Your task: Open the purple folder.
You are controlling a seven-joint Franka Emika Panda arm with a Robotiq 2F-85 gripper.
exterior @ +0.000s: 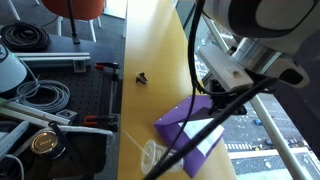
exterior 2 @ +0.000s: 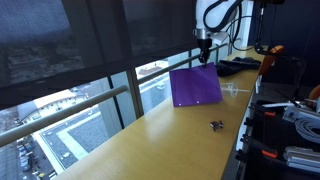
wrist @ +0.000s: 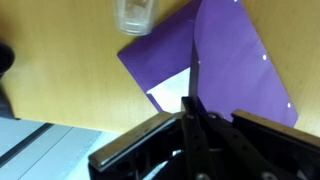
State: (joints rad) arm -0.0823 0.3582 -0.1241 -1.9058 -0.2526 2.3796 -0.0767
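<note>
Purple on both covers, thin and flat: the purple folder (wrist: 232, 62), partway open on the yellow wooden table (wrist: 60, 80). Lies with the lower cover (wrist: 155, 60) flat on the wood and the upper cover (exterior 2: 195, 87) swung up along the fold, nearly upright in an exterior view. Bares a white sheet (wrist: 170, 93) in the wedge between the two covers. Sits close to the table's edge beside the window (exterior 2: 60, 50), toward the end where the arm (exterior 2: 215, 15) stands. Meets the gripper (wrist: 193, 103) at the free edge of the upright cover: fingers pressed together onto that edge, pinching the purple cover, no gap visible between them in the wrist view. Poised straight above the cover's top edge in both exterior views, wrist pointing down. Just beside the folder but apart from it, near a corner of the lower cover: a clear plastic cup (wrist: 135, 15) on the bare wood. Farther along the table, well apart from folder and cup: a small black object (exterior: 141, 76), too small to identify. Beyond the table's inner side: a dark bench (exterior: 100, 100) with coiled cables (exterior: 45, 95). Across the foreground of that view: blurred black leads (exterior: 190, 140) from the arm, partly hiding the folder.
</note>
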